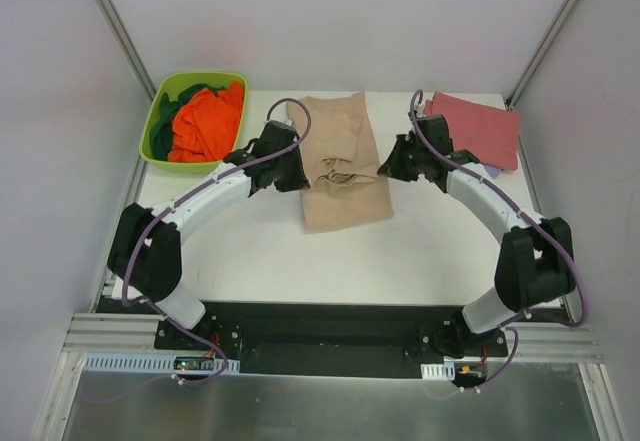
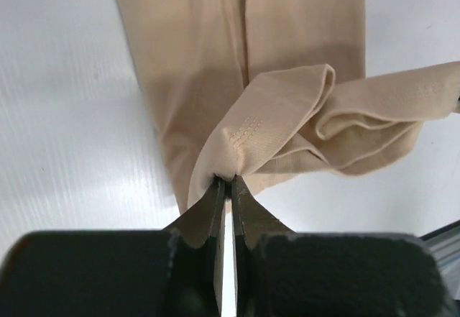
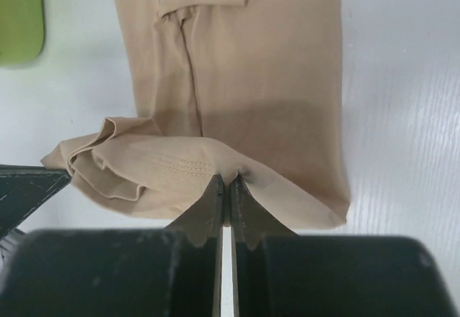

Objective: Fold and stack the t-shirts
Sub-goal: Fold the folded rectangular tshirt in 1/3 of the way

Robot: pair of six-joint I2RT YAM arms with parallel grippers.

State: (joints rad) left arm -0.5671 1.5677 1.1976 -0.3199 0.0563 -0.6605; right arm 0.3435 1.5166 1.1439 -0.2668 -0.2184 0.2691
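Left pincer (image 2: 226,180) and right pincer (image 3: 226,179) are each clamped on the stitched hem of the tan t-shirt (image 1: 345,201), which stretches ahead of both on the white bench (image 1: 420,251). The bite looks thin — perhaps only the seam — so the hem could slip out. Soft, limp knit sags in rumpled folds between them; uneven travel would skew the fold.

white table (image 1: 430,251) | tan t-shirt (image 1: 345,196) centre | red t-shirt (image 1: 480,131) far right | lime tub (image 1: 150,131) far left
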